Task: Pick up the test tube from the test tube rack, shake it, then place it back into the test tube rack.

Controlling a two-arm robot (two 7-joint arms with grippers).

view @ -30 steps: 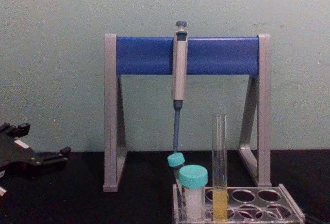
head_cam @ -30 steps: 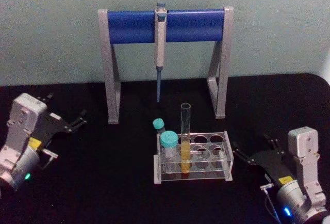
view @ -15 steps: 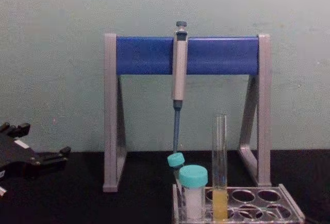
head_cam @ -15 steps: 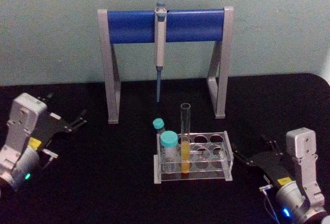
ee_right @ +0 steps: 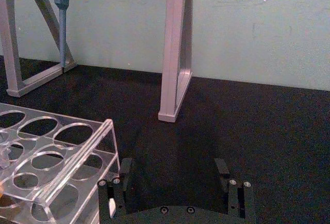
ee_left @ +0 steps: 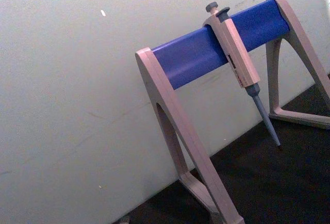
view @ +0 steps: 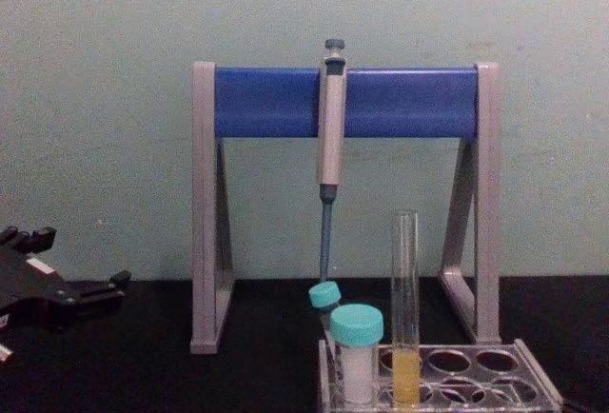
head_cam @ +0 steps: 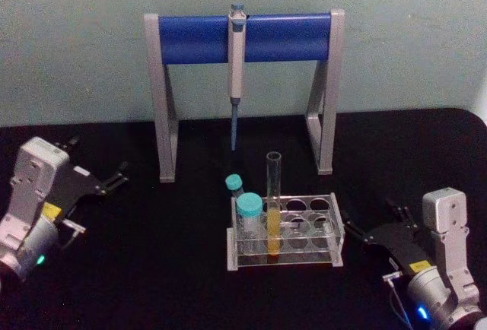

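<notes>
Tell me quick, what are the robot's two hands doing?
Left hand: open, holding nothing, left of the pipette stand.
Right hand: open, holding nothing, beside the test tube rack.

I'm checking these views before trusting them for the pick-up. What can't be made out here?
- Test tube rack: chest view's bottom edge cuts off its base.
- Test tube: its round bottom blurs behind the rack's clear wall, head view.
- Rear teal-capped vial: mostly hidden behind the front vial.
- Left claw: chest view's left edge cuts off its body.
- Right claw: open, empty.
</notes>
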